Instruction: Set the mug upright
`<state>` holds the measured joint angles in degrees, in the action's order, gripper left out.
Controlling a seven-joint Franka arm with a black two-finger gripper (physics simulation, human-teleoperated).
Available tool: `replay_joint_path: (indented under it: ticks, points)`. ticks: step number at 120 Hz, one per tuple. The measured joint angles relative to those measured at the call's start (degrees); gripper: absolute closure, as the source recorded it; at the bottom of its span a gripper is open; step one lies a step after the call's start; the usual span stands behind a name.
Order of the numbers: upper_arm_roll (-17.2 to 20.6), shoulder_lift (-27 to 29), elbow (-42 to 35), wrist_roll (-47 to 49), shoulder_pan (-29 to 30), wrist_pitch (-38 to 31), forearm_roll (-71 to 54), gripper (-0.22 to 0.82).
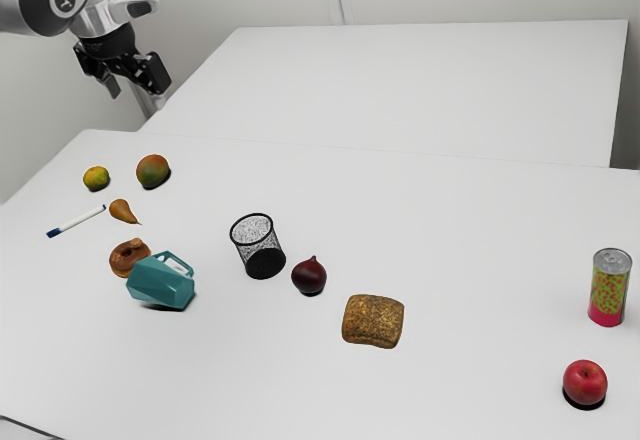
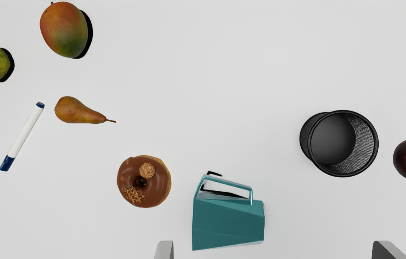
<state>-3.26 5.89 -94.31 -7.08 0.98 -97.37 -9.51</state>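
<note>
My gripper hangs high above the table's far left part in the exterior view, well away from the mug. In the wrist view the gripper is open, its fingertips wide apart with nothing held. The teal faceted mug lies on its side on the table, close beside the donut. In the wrist view the mug shows its flank, with the looped handle on the side facing the pear and mesh cup.
Around the mug are a chocolate donut, a black mesh cup, a pear, a marker and a red onion. Bread, a can and an apple stand farther right in the exterior view.
</note>
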Motion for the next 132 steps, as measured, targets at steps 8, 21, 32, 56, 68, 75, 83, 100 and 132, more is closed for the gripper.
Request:
replay_joint_path:
  ticks: [8,21,32,56,68,75,83,100,132]
  points:
    - [0.01,0.05,-0.26,0.08,0.05,-0.22,0.01,0.0]
    - [-0.11,0.34,-1.29,0.19,0.23,-0.52,-0.05,0.0]
    - [-1.12,0.35,-2.59,0.27,1.58,-0.75,-0.1,0.0]
    - [-1.56,1.2,-8.26,0.27,11.07,-0.24,9.22,0.0]
    - [-1.57,0.9,-10.35,0.16,16.29,1.77,14.88,0.0]
    - [-1.52,0.51,-12.05,-0.11,18.54,3.03,17.53,0.0]
    - [-1.49,-0.84,-13.83,-0.81,21.69,4.08,20.31,0.0]
    - [-1.48,-6.29,-14.32,-3.06,27.71,5.09,24.41,0.0]
    - [-1.49,-15.37,-11.66,-8.13,28.84,4.61,28.59,0.0]
